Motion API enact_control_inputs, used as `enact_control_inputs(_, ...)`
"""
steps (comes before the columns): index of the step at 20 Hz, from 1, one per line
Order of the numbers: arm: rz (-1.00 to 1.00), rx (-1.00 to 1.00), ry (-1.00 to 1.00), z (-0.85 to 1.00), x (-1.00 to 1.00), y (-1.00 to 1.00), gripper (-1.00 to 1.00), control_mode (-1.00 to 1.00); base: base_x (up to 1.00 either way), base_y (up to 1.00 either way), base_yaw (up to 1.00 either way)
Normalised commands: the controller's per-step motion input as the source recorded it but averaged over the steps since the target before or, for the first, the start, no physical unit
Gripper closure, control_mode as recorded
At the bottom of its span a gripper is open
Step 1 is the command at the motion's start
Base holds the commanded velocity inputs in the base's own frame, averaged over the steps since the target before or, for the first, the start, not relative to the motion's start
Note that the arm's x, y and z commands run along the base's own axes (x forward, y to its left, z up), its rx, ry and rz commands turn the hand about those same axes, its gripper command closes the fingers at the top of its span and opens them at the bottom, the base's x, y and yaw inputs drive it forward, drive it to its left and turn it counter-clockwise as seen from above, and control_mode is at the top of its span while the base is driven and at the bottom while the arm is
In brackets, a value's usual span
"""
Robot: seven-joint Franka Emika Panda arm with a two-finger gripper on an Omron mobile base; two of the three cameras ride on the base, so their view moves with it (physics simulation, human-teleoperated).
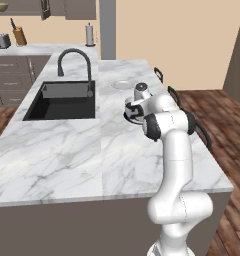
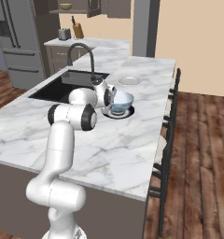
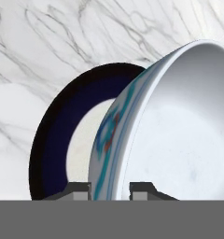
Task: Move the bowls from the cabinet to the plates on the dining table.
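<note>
Gripper (image 3: 110,189) pinches the patterned bowl's (image 3: 179,140) rim, bowl above the black-rimmed plate (image 3: 53,149).

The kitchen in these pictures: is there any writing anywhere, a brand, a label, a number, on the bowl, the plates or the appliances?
None can be read.
The bowl in the gripper bears a blue painted pattern, no letters.
The black-rimmed plate and the pale plate are plain.
The toaster is too small to show any mark.
</note>
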Motion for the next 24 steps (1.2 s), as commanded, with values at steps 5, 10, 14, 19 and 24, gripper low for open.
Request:
enact_control_inputs(5, 0.00, 0.00, 0.00, -0.11, 0.14, -0.02, 1.00, -1.00, 0.00, 0.00, 0.00)
enact_control_inputs(10, 0.00, 0.00, 0.00, -0.11, 0.14, -0.01, 1.00, -1.00, 0.00, 0.00, 0.00)
enact_control_inputs(14, 0.00, 0.00, 0.01, -0.08, 0.00, 0.00, -1.00, -1.00, 0.00, 0.00, 0.00)
enact_control_inputs(19, 0.00, 0.00, 0.00, 0.01, -0.15, -0.04, -1.00, -1.00, 0.00, 0.00, 0.00)
enact_control_inputs(24, 0.00, 0.00, 0.00, 0.20, -0.26, -0.08, -1.00, -1.00, 0.00, 0.00, 0.00)
